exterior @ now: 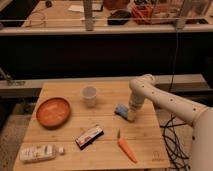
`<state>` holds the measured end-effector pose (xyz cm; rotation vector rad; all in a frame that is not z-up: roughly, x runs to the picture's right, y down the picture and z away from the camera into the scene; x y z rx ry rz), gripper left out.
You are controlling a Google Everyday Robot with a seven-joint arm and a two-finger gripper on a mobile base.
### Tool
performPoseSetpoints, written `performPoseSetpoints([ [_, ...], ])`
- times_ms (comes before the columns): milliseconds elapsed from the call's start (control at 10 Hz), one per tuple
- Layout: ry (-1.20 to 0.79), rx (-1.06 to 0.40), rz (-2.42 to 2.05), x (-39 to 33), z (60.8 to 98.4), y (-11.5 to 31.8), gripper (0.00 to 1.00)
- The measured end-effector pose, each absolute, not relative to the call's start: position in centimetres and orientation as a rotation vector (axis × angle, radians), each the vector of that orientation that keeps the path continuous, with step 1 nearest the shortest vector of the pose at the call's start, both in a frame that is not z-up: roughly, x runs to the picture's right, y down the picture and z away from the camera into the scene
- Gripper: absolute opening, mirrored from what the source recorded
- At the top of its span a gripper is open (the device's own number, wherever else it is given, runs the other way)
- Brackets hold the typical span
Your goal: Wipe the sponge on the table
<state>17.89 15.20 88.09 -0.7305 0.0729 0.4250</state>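
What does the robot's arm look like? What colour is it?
The arm is creamy white, made of smooth, fat, rounded tubes with a bulgy round bend at the top. No stickers show on it. Its tool is the pale tip at the bottom end, down on the table right beside the blue sponge. Thin black cables loop near the robot's side.

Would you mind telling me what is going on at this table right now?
The robot's single arm reaches in from the right, and its gripper is down on the table, fingers shut beside the sponge, right of the clear cup. A bowl, snack packet, carrot and white tube lie around it.
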Motion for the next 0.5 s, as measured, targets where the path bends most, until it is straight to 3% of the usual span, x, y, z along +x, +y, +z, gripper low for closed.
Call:
performPoseSetpoints([
  [500,0.092,-0.722,0.440,17.16,87.58,15.55,0.00],
])
